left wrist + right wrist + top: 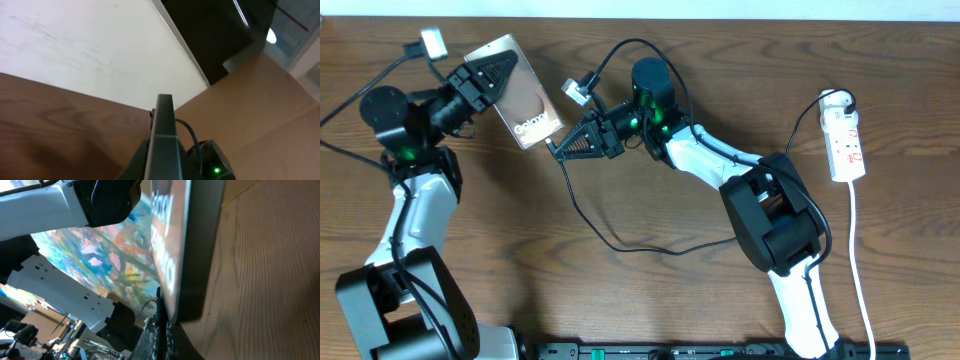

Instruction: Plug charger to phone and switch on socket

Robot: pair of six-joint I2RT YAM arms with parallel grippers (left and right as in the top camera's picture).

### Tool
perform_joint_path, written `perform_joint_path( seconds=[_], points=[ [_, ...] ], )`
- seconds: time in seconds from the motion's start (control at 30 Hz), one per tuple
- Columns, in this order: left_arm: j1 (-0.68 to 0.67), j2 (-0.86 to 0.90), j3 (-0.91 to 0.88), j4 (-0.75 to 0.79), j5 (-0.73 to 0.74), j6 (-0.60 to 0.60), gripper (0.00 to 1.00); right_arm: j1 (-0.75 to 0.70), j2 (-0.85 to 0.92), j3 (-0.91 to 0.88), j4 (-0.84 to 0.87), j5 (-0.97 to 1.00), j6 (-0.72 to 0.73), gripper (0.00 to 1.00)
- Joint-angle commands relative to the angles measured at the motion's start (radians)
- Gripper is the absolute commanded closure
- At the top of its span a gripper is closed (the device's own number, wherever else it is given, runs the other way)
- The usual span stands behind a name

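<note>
At the back left of the table, the left pincer is clamped on the tilted phone. Just beside the phone's lower end, the right pincer is closed on the charger near its tip. Well apart, at the right, lies the socket.

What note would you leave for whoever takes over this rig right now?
Left gripper: shut on the phone, holding it tilted.
Right gripper: shut on the charger near its tip, at the phone's lower end.
Socket: far right, no gripper near it.
Done: phone and charger gripped and brought together.
Left: plug seating can't be confirmed; check it, then switch on the socket.
</note>
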Motion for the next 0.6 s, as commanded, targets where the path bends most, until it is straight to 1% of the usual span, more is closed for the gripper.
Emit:
perform_joint_path(
  seconds=[0.0,0.43,0.57],
  points=[
    [-0.012,-0.008,0.024,0.009,0.016,-0.006,0.92,0.009,-0.005,0.012,0.000,-0.009,-0.006,0.99],
    [-0.012,-0.008,0.024,0.009,0.024,-0.018,0.93,0.009,-0.005,0.012,0.000,0.006,-0.008,0.99],
    [-0.012,-0.008,0.024,0.009,0.024,-0.043,0.93,0.009,-0.005,0.012,0.000,0.006,-0.009,0.99]
  ],
)
